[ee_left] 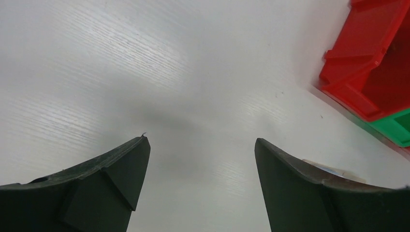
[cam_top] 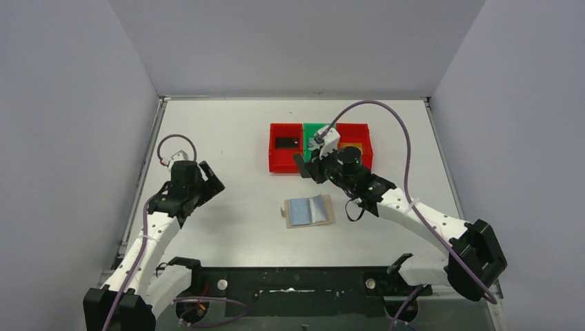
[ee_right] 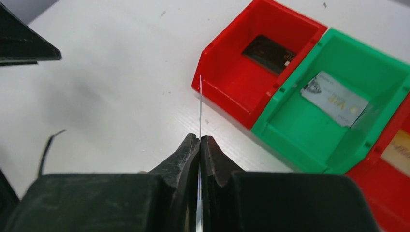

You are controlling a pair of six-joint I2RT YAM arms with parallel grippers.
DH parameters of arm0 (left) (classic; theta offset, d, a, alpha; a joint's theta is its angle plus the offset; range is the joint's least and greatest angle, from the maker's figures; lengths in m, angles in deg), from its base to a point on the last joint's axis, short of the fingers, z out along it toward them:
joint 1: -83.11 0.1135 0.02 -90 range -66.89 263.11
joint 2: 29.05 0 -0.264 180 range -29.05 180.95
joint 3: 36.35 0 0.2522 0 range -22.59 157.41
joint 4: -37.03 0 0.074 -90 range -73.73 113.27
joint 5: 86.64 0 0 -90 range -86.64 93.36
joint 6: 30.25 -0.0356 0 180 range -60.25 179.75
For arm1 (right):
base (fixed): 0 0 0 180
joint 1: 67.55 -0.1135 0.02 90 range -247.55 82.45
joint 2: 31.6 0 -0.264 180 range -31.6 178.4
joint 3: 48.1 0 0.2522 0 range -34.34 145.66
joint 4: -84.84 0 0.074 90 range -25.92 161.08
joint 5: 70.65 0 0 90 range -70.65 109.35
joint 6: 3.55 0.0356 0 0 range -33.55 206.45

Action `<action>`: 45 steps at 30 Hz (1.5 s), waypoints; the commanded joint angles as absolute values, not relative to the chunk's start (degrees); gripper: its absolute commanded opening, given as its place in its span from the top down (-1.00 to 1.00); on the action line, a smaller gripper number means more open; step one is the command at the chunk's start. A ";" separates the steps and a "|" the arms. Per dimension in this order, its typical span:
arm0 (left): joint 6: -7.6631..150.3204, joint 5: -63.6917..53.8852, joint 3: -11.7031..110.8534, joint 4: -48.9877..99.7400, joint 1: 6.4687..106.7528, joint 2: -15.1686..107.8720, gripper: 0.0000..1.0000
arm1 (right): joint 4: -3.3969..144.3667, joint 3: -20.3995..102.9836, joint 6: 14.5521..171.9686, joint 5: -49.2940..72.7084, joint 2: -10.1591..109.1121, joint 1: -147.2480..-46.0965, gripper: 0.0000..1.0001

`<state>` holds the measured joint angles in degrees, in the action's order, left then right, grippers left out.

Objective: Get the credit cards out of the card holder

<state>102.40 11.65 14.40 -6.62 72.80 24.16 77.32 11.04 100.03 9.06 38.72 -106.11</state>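
Observation:
The card holder lies open on the table, tan with its pale blue lining up. My right gripper is shut on a thin card seen edge-on, held upright above the table just in front of the bins; it hovers behind the holder in the top view. A black card lies in the left red bin. A silver-grey card lies in the green bin. A gold-orange card lies in the right red bin. My left gripper is open and empty, far left.
The three bins stand in a row behind the holder. The left wrist view shows a corner of the red bin and green bin at its right. White walls enclose the table on three sides.

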 commanded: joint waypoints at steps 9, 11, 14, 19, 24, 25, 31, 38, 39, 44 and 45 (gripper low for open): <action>95.16 11.31 16.00 -3.47 74.37 14.08 -0.88 | 80.24 29.31 65.10 12.65 56.39 -107.18 1.00; 95.08 12.32 16.15 -3.91 74.37 13.07 -0.88 | 78.99 32.50 61.57 12.19 59.75 -107.21 1.00; 95.37 14.00 16.17 -5.06 74.30 11.77 -0.89 | 78.47 35.91 57.04 11.59 63.87 -107.04 1.00; 95.42 15.47 15.94 -4.94 74.37 9.92 -0.89 | 74.27 43.20 50.13 11.09 70.66 -107.14 1.00; 95.65 16.35 15.80 -5.14 74.32 9.15 -0.89 | 70.52 48.77 45.13 13.21 76.43 -107.03 1.00; 95.67 16.51 15.80 -5.20 74.32 9.10 -0.89 | 70.54 49.26 44.24 13.59 77.64 -107.01 1.00; 95.87 16.81 15.60 -5.12 74.32 8.61 -0.89 | 69.76 51.60 37.32 15.17 81.90 -106.88 1.00; 95.86 16.37 15.38 -4.84 74.32 8.32 -0.89 | 66.09 58.66 32.78 17.01 88.34 -106.62 1.00; 95.87 16.39 15.33 -4.85 74.32 8.22 -0.89 | 66.26 59.17 32.65 17.03 89.05 -106.47 1.00; 95.87 16.38 15.29 -4.76 74.34 8.13 -0.89 | 65.95 61.77 30.84 19.50 93.27 -106.31 1.00; 95.87 16.40 15.29 -4.69 74.32 8.12 -0.89 | 66.04 62.39 30.51 20.11 94.04 -106.25 1.00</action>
